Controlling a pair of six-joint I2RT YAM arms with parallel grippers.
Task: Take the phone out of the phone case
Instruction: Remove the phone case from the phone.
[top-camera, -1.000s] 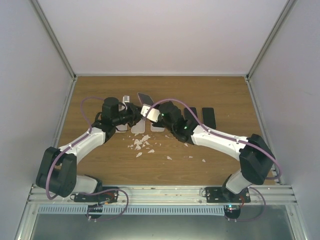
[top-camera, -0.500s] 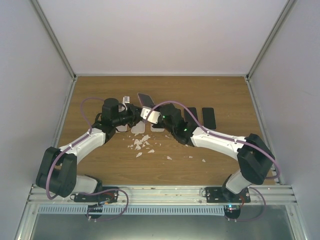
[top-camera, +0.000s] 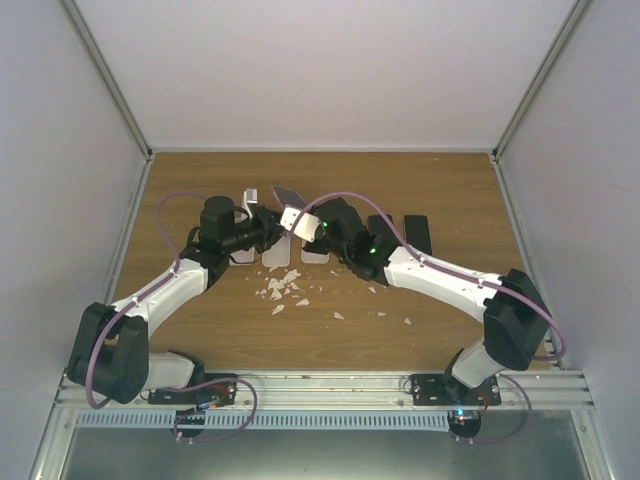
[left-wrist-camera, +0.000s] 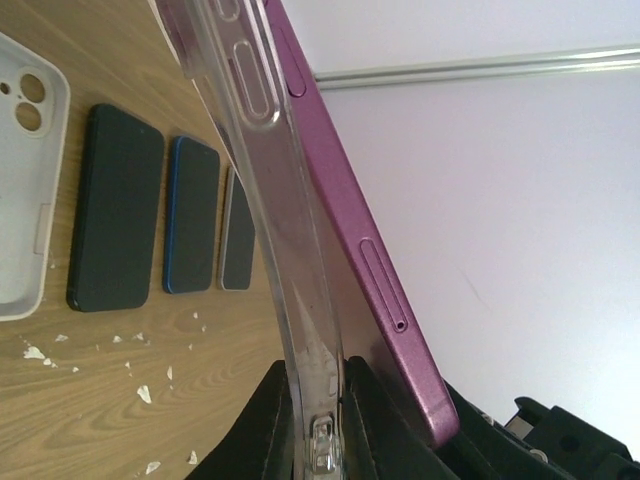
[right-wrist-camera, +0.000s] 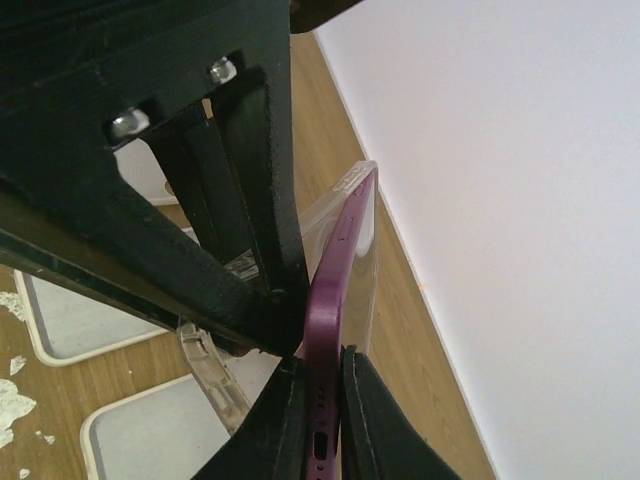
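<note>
A purple phone (left-wrist-camera: 372, 272) sits partly inside a clear phone case (left-wrist-camera: 268, 190), both held above the middle of the table. One long edge of the phone stands free of the case. My left gripper (left-wrist-camera: 325, 405) is shut on the clear case's wall. My right gripper (right-wrist-camera: 322, 400) is shut on the phone's bottom end (right-wrist-camera: 333, 300), with the clear case (right-wrist-camera: 366, 250) behind it. From above, the phone (top-camera: 286, 195) sticks up between the left gripper (top-camera: 268, 228) and the right gripper (top-camera: 300, 224), which meet nose to nose.
Three white empty cases (top-camera: 280, 256) lie on the table under the grippers. Dark phones (top-camera: 417, 233) lie in a row to the right, seen as phones (left-wrist-camera: 115, 220) in the left wrist view. White fragments (top-camera: 281, 290) litter the wood nearer the bases.
The right gripper's jaws have closed onto the phone's end. Both wrists have shifted slightly to the left and up with the phone and case.
</note>
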